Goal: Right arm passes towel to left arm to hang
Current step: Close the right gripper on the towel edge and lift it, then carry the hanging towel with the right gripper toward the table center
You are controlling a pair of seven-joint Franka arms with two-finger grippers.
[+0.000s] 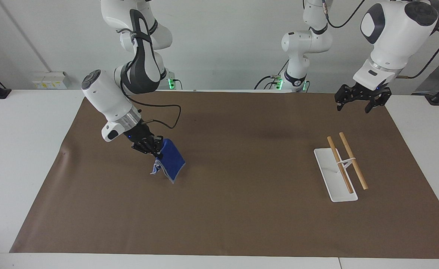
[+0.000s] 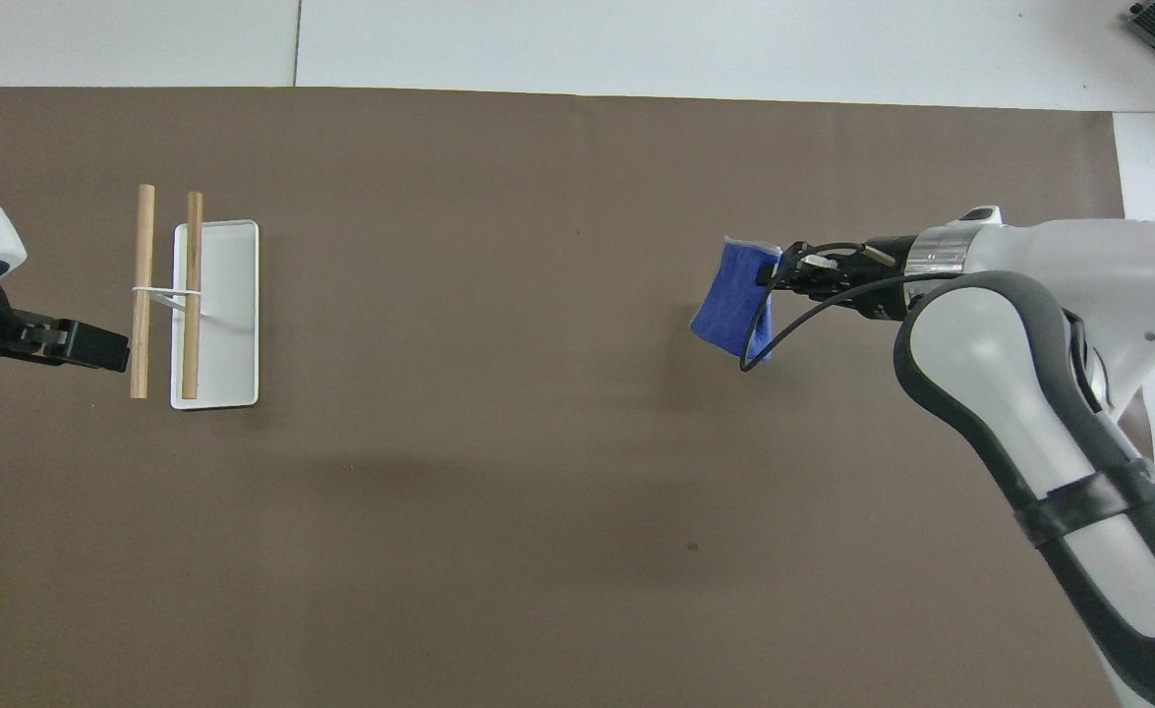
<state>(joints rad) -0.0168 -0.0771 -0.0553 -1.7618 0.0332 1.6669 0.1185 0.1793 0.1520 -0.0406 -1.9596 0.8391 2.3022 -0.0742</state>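
The blue towel (image 1: 171, 160) hangs from my right gripper (image 1: 155, 148), which is shut on its upper edge and holds it in the air over the brown mat at the right arm's end. In the overhead view the towel (image 2: 729, 310) hangs off the gripper (image 2: 774, 277). My left gripper (image 1: 358, 104) waits in the air at the left arm's end, over the mat's edge by the rack; it also shows in the overhead view (image 2: 95, 346). Its fingers stand apart, empty.
A towel rack (image 1: 335, 173) with a white base and two wooden rods (image 1: 352, 160) stands on the brown mat (image 1: 234, 209) toward the left arm's end; it also shows in the overhead view (image 2: 215, 313). A black cable (image 1: 167, 112) loops from the right wrist.
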